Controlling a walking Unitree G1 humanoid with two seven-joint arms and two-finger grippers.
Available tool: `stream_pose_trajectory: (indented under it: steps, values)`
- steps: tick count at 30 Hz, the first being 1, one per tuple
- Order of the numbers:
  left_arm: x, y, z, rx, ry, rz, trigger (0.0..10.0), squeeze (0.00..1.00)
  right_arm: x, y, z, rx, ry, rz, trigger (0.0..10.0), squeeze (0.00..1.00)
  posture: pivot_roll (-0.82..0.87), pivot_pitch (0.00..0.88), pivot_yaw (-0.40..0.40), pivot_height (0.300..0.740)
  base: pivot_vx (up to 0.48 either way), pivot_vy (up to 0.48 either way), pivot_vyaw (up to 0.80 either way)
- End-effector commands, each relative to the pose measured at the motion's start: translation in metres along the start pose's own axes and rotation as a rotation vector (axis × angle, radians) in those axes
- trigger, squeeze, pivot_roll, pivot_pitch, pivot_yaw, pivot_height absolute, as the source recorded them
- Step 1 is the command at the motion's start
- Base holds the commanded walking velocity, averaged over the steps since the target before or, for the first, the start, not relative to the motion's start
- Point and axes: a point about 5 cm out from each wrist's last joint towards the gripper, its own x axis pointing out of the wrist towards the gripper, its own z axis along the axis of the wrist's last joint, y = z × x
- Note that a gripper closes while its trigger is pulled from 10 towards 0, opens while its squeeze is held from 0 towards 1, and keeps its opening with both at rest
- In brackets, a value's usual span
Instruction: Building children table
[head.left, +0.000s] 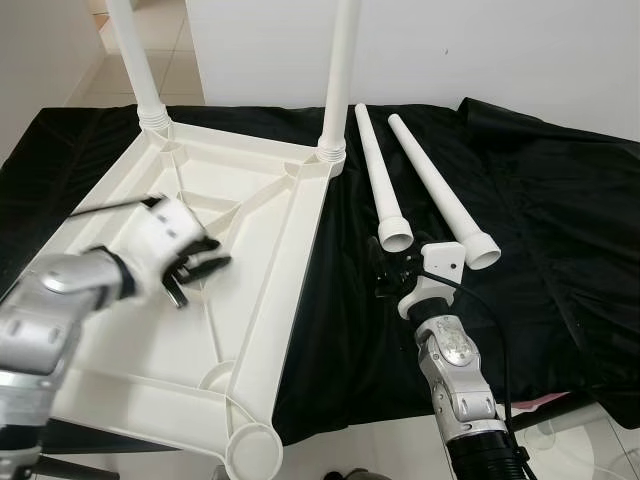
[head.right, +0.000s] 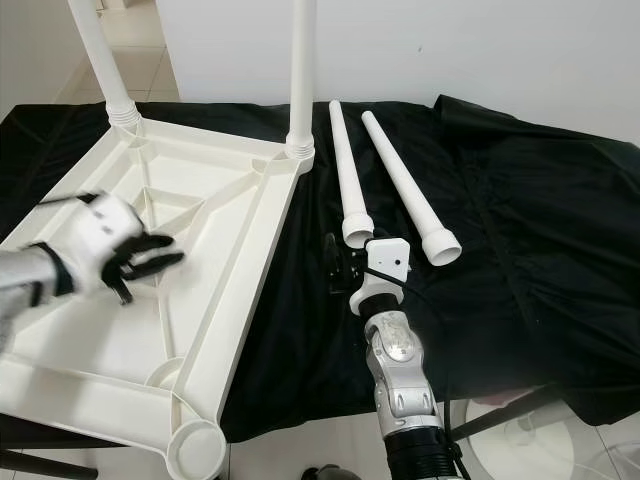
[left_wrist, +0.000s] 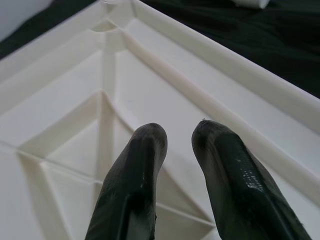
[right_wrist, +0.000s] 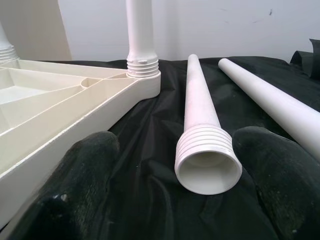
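The right gripper (right_wrist: 165, 175) lies low on the black cloth (head.left: 540, 230), its two black fingers (right_wrist: 82, 185) spread wide apart and gripping nothing; the threaded open end of the nearer loose leg (right_wrist: 207, 160) sits between the fingertips, just ahead of them and closer to one finger than the other, and whether that finger touches it cannot be told; in the left eye view the same gripper (head.left: 392, 270) is just below that leg's mouth (head.left: 396, 238); the second loose leg (head.left: 445, 195) lies beside the first, both pointing their narrow ends away from the robot and their wide threaded ends toward it. The left gripper (left_wrist: 177, 135) hangs over the underside of the upturned white tabletop (head.left: 130, 360), its fingers (left_wrist: 145, 150) parted by a narrow gap with nothing between them; below them run the moulded ribs of the tabletop, and from the head views the gripper (head.left: 205, 262) appears over the middle of the panel, blurred. The tabletop rests upside down on the cloth to the robot's left, with two legs already standing upright in its far corner sockets, one at the far left corner (head.left: 135, 60) and one at the far right corner (head.left: 340, 70); an open round socket (head.left: 252, 450) shows at the near right corner; a white wall (head.left: 450, 50) rises behind the cloth.
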Motion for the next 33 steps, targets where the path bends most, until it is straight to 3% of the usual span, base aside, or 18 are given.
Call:
stream_pose_trajectory:
  steps: [1, 5, 6, 17, 18, 19, 20, 26, 27, 33]
  values:
    - [-0.002, 0.002, -0.002, -0.014, 0.0, -0.004, 10.0, 0.0, -0.003, -0.002, -0.002, -0.002, 0.007, -0.008, 10.0, 0.0, 0.01, 0.116, -0.025, 0.74, 0.0, 0.0, 0.0]
    - [-0.011, 0.008, -0.015, -0.009, 0.049, -0.018, 10.0, 0.0, -0.002, -0.001, -0.003, -0.002, 0.009, -0.001, 10.0, 0.0, 0.01, 0.117, -0.032, 0.74, 0.0, 0.0, 0.0]
    - [-0.016, 0.007, -0.027, -0.015, 0.098, -0.04, 10.0, 0.0, -0.002, 0.0, -0.003, 0.0, 0.009, 0.003, 10.0, 0.0, 0.01, 0.117, -0.034, 0.74, 0.0, 0.0, 0.0]
    - [-0.018, 0.003, -0.052, -0.025, 0.211, -0.054, 10.0, 0.0, -0.002, -0.001, -0.002, -0.008, 0.009, 0.008, 10.0, 0.0, 0.01, 0.118, -0.038, 0.74, 0.0, 0.0, 0.0]
    - [-0.018, 0.003, -0.053, -0.04, 0.211, -0.053, 10.0, 0.23, -0.002, -0.001, -0.002, -0.01, 0.009, 0.008, 10.0, 0.0, 0.01, 0.115, -0.038, 0.74, 0.0, 0.0, 0.0]
    - [-0.018, 0.003, -0.053, -0.04, 0.211, -0.053, 10.0, 0.23, -0.002, -0.001, -0.002, -0.01, 0.009, 0.008, 10.0, 0.0, 0.01, 0.115, -0.038, 0.74, 0.0, 0.0, 0.0]
    - [-0.016, 0.002, -0.054, -0.036, 0.215, -0.056, 10.0, 1.0, -0.002, -0.001, -0.002, -0.011, 0.009, 0.007, 10.0, 0.0, 0.0, 0.113, -0.037, 0.74, 0.0, 0.0, 0.0]
    - [-0.015, 0.0, -0.055, -0.013, 0.217, -0.08, 10.0, 1.0, -0.002, -0.002, -0.002, -0.012, 0.009, 0.004, 10.0, 0.0, 0.0, 0.107, -0.034, 0.74, 0.0, 0.0, 0.0]
    - [-0.015, 0.001, -0.056, 0.004, 0.216, -0.093, 10.0, 0.0, -0.003, -0.001, -0.002, -0.014, 0.009, 0.005, 10.0, 0.0, 0.0, 0.102, -0.033, 0.74, 0.0, 0.0, 0.0]
    - [-0.016, 0.003, -0.056, -0.012, 0.213, -0.111, 10.0, 0.0, -0.002, -0.001, -0.002, -0.015, 0.009, 0.005, 10.0, 0.0, 0.0, 0.095, -0.03, 0.74, 0.0, 0.0, 0.0]
